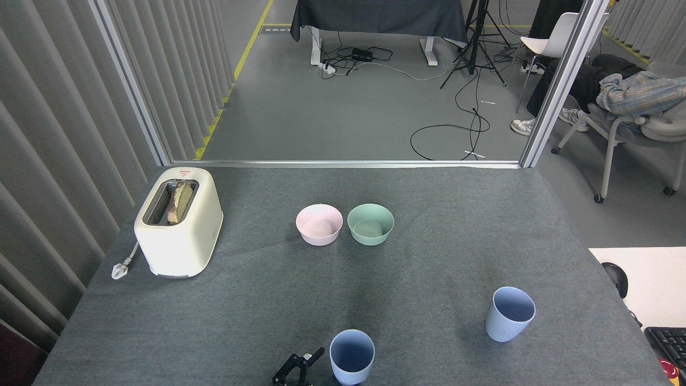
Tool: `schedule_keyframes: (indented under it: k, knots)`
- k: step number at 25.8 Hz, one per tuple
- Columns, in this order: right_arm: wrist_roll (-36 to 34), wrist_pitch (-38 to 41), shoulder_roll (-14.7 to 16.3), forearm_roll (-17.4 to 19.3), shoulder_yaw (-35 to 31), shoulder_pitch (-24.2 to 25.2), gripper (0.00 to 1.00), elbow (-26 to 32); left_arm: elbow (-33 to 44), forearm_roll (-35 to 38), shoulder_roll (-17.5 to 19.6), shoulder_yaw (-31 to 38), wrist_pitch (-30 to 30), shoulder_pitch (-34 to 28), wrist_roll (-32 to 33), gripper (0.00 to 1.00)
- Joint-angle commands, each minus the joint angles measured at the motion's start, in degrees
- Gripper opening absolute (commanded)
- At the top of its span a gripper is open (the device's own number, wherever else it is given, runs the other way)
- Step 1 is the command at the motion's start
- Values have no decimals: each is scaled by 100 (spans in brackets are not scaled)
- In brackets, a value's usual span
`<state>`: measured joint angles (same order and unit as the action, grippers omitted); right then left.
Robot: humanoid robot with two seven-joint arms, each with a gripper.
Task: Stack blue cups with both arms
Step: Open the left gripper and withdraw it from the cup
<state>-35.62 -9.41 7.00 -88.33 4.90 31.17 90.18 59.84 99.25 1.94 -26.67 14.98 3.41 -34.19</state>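
Cups [351, 356] [509, 313] look light, stiff and a little slippery, so I would grip the near one by its rim; my left claw [298, 366], just left of it, stands apart and empty, and my right claw is not visible.

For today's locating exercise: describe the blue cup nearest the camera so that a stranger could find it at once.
Start at the grey table and find the pink bowl and green bowl at its centre. Come straight towards the near edge to a pale blue cup. Unlike the other blue cup far right, it has a black tool just left of it.
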Motion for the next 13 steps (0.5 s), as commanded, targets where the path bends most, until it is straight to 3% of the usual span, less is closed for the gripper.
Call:
schedule_keyframes:
  k: [1, 6, 13]
  knots:
    - [2, 1, -5, 0, 2, -5, 100, 0, 159, -3, 175, 92, 13, -192, -8, 100]
    - [2, 1, -5, 0, 2, -5, 100, 0, 423, -143, 342, 461, 31, -447, -61, 100]
    - [2, -8, -14, -9, 29, -84, 100, 0, 511, -1409, 1098, 1295, 128, -482, -70, 100]
